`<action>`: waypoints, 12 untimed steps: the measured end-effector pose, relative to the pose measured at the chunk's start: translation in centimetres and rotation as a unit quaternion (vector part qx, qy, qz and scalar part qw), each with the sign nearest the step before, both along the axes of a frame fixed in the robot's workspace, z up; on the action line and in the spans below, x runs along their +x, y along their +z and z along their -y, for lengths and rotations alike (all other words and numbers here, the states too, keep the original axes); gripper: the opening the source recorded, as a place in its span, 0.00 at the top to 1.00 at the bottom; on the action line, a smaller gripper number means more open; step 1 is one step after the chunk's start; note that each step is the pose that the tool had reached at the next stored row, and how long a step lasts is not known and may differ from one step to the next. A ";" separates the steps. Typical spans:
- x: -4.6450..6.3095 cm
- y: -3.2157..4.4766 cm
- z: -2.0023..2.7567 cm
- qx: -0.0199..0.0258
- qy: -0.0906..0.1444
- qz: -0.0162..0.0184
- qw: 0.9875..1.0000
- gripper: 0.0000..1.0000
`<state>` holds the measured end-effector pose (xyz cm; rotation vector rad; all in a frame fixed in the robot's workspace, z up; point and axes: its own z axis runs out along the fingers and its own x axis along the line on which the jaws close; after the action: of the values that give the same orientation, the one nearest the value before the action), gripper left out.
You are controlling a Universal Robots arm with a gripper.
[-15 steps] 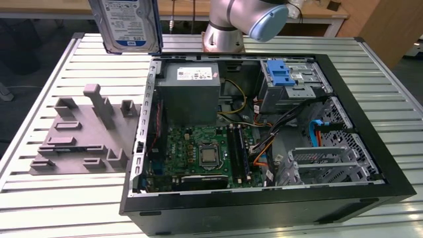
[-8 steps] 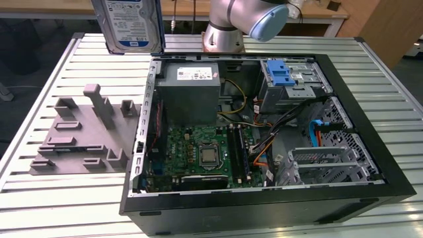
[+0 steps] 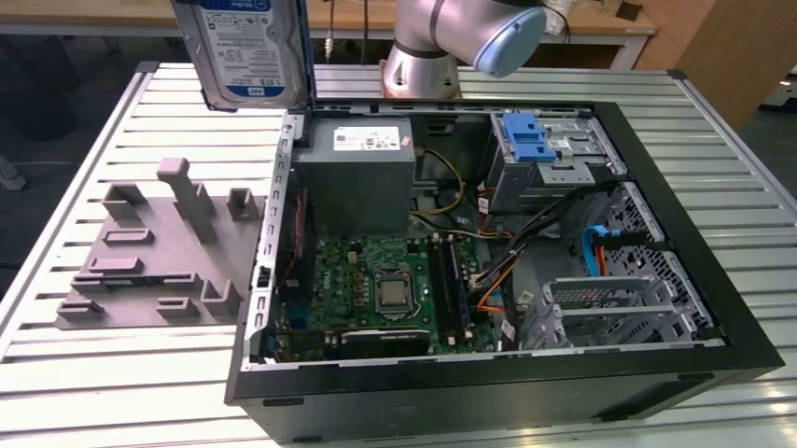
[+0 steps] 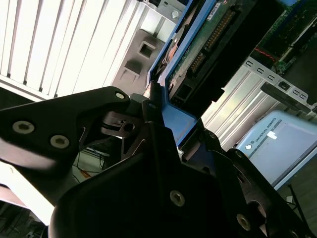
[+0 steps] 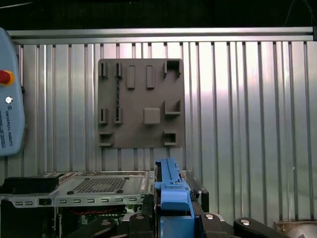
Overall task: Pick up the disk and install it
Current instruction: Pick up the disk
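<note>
Gripped and raised: the disk (image 3: 243,51), hanging upright at eleven o'clock in the exterior view, label toward the camera, well apart from the table (image 3: 75,373). Smooth silver casing, blue-and-white label, blue plastic frame along its edges. Lower edge seen just beyond the far corner of the open black computer case (image 3: 498,387), not touching it.

Closed on that blue frame in the first wrist view: the gripper (image 5: 171,220), matt black jaws pressed against either side. On the disk's underside in the second wrist view, a green circuit board with rows of pins.

At twelve o'clock in the exterior view, the robot arm (image 3: 449,37), a round silver-grey tube with a pale blue cap.

At nine o'clock, flat on the ribbed aluminium slats just beside the case wall, a matt grey fixture plate (image 3: 149,261) with blocky posts and square pockets. Bare slats on the other sides of the case.

Inside the case:
- At eleven o'clock, a grey metal box (image 3: 361,173) with a white sticker.
- At seven, a green motherboard (image 3: 373,280).
- At one, a ridged blue tab (image 3: 533,140) on a steel bay.
- At four, a perforated silver cage (image 3: 622,299).
- Between them, loose cables (image 3: 524,233).

Lying on the slats in the first wrist view, apart from the plate, a pale blue-grey pendant (image 5: 10,99) with a red button.
</note>
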<state>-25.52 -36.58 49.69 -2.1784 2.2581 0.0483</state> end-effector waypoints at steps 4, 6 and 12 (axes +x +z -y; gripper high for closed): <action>0.2 0.00 0.82 0.000 0.000 0.000 1.000 0.64; 0.5 0.00 1.13 0.000 0.000 0.000 1.000 0.64; 1.7 0.00 1.29 0.000 0.000 0.000 1.000 0.64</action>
<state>-23.85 -37.87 49.69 -2.1784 2.2582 0.0483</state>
